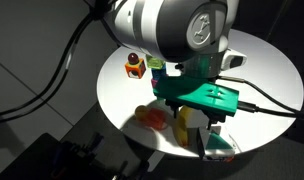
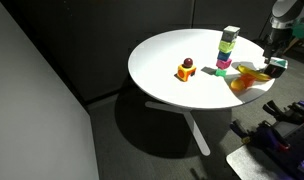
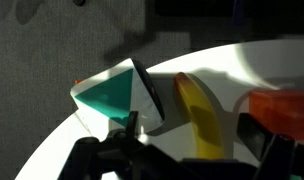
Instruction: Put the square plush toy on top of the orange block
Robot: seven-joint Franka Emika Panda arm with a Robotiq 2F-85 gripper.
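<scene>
The square plush toy (image 3: 114,98), white with a teal triangle, lies at the table's edge, left in the wrist view. It also shows in an exterior view (image 1: 221,148). The orange block (image 3: 288,108) is at the right of the wrist view, and shows in both exterior views (image 1: 149,116) (image 2: 242,84). A yellow banana (image 3: 197,118) lies between toy and block. My gripper (image 3: 192,150) is open and empty, low over the banana, its left finger next to the toy. It hangs over that edge of the table in both exterior views (image 1: 206,122) (image 2: 273,55).
A round white table (image 2: 167,55) holds everything. A tall stack of coloured blocks (image 2: 228,48) and a small orange-yellow piece with a dark top (image 2: 186,69) stand further in. The toy is close to the table rim, with dark floor beyond.
</scene>
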